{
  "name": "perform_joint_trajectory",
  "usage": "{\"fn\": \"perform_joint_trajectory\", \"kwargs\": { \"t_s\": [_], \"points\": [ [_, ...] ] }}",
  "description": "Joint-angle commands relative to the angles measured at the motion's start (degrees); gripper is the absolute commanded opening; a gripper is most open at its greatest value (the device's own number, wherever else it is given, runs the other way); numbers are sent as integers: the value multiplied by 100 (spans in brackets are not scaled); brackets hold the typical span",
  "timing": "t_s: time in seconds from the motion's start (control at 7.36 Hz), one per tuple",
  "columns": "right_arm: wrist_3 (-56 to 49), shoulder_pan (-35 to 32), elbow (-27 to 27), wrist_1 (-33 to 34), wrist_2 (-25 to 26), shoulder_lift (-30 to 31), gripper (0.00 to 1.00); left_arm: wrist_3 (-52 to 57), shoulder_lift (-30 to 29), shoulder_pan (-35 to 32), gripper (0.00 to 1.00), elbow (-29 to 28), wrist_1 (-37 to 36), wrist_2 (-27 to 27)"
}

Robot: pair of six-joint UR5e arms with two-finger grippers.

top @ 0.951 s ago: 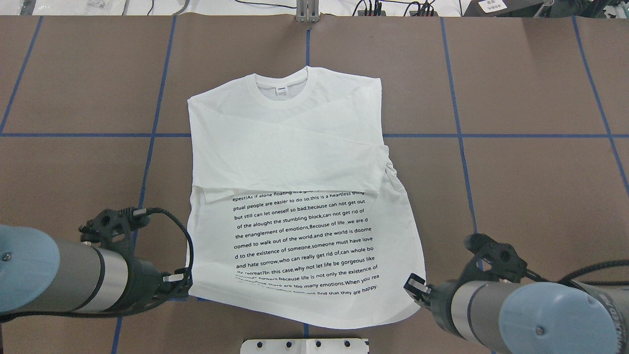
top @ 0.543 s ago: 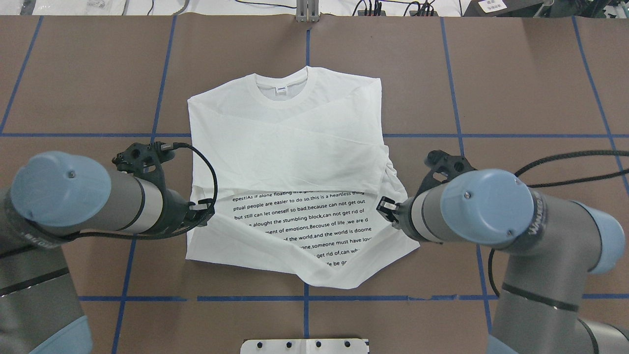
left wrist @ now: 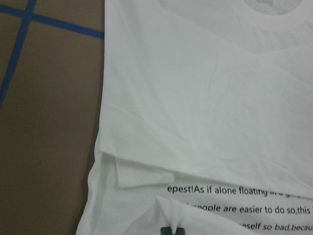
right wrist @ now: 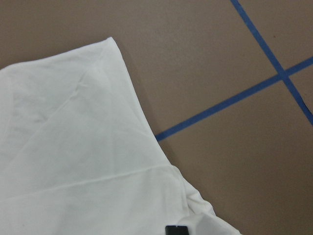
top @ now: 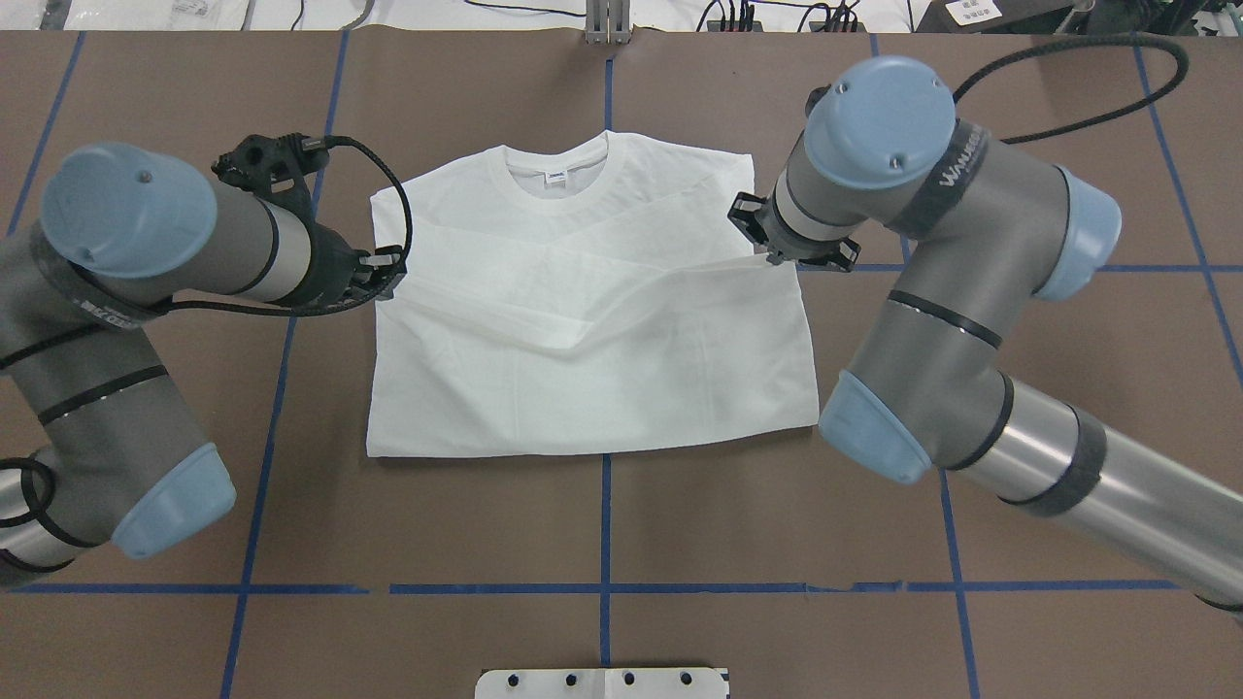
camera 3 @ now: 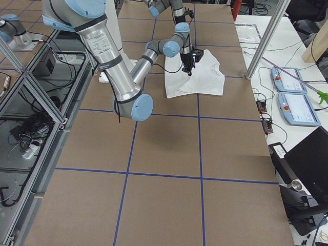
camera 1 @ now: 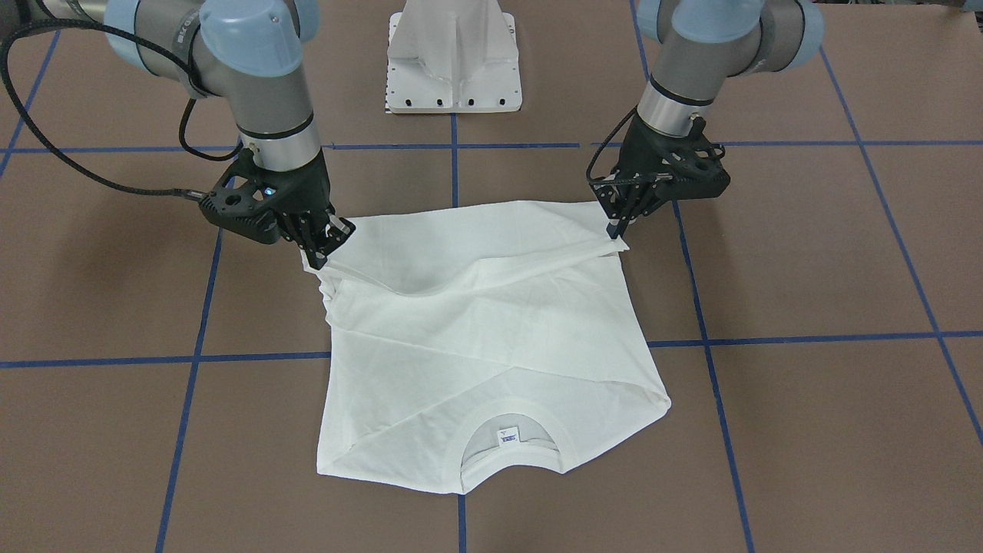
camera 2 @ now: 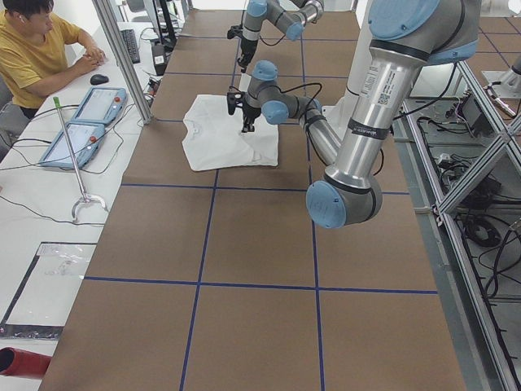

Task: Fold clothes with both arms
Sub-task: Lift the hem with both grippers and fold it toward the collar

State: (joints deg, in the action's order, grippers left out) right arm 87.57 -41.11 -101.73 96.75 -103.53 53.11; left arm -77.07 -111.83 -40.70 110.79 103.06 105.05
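The white long-sleeved T-shirt [top: 583, 388] lies on the brown table, collar [top: 555, 184] at the far side. Its lower part is doubled over toward the collar, so the black text is hidden in the overhead view. My left gripper [top: 386, 276] is shut on the hem's left corner, held a little above the shirt. My right gripper [top: 767, 254] is shut on the hem's right corner. The front-facing view shows the shirt [camera 1: 476, 346] with my left gripper [camera 1: 618, 229] and right gripper [camera 1: 324, 247] pinching the raised edge, which sags between them. Text lines [left wrist: 234, 200] show under the flap in the left wrist view.
The white metal pedestal base [camera 1: 453, 61] stands at the robot's side of the table, also in the overhead view [top: 602, 682]. Blue tape lines [top: 602, 587] cross the table. An operator [camera 2: 41, 49] sits at a side desk with pendants [camera 2: 81, 122].
Both grippers have carried the shirt's hem from the near edge over the text toward the collar. The text block is now covered and the shirt is about half as long.
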Motion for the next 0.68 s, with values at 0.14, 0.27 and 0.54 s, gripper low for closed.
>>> {"fn": "perform_joint_trajectory", "kwargs": {
  "t_s": [0.14,0.27,0.54],
  "points": [
    [-161,-581,1915,-888,-236,-1065,0,359,-93,-482,0,-729,641,24],
    [-188,-635,2468,-1390,-237,-1162,0,368,-111,-509,0,-1230,1133,7],
    [-249,-723,3629,-1913,-237,-1662,0,438,-225,-754,0,-1996,1706,-2]
  ]
}}
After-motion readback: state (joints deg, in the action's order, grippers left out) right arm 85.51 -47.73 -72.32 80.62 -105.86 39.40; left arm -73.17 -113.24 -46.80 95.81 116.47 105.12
